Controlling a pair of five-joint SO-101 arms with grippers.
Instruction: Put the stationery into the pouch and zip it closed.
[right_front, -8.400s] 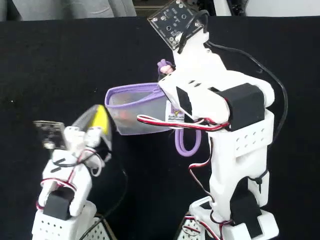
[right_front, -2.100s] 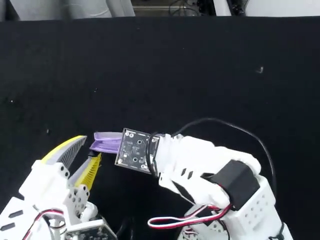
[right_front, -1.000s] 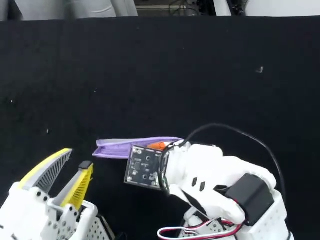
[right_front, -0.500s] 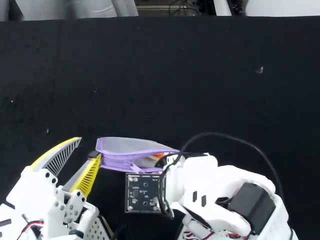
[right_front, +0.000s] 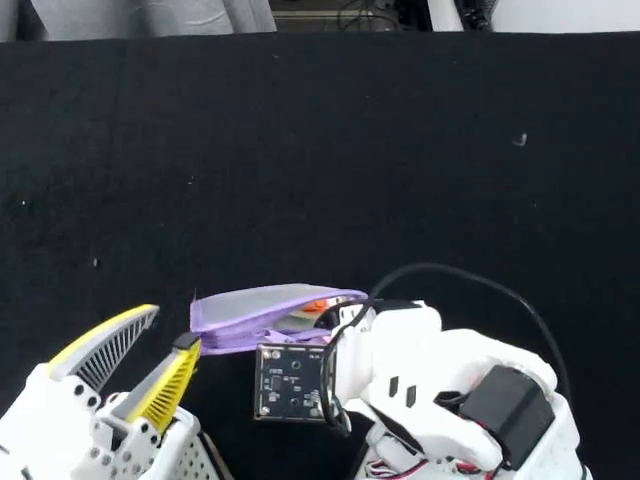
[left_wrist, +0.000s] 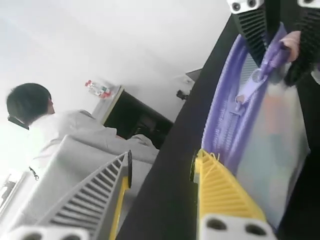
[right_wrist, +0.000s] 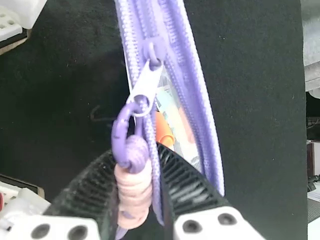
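Right wrist view gives us the closest look: the right gripper (right_wrist: 138, 157) is clamped on the pull (right_wrist: 132, 172), a string of pink and purple beads hanging from the slider (right_wrist: 150, 52) of the pouch (right_wrist: 200, 100). An orange item (right_wrist: 162, 127) shows between the purple bands; we cannot tell whether we see it through an open zip or through the clear wall.

From the high view, the pouch (right_front: 255, 310) hangs over the black table (right_front: 400, 150) close to the arms. One end is under the right arm (right_front: 440, 360) and the other is just beside the left gripper (right_front: 170, 330).

From the left wrist view, the left gripper (left_wrist: 162, 160) has its jaws apart and holds nothing. The pouch (left_wrist: 270, 130) runs beside one yellow finger (left_wrist: 222, 195), and we cannot tell whether they touch. At the far end, black fingers (left_wrist: 252, 25) grip the pull (left_wrist: 274, 55).
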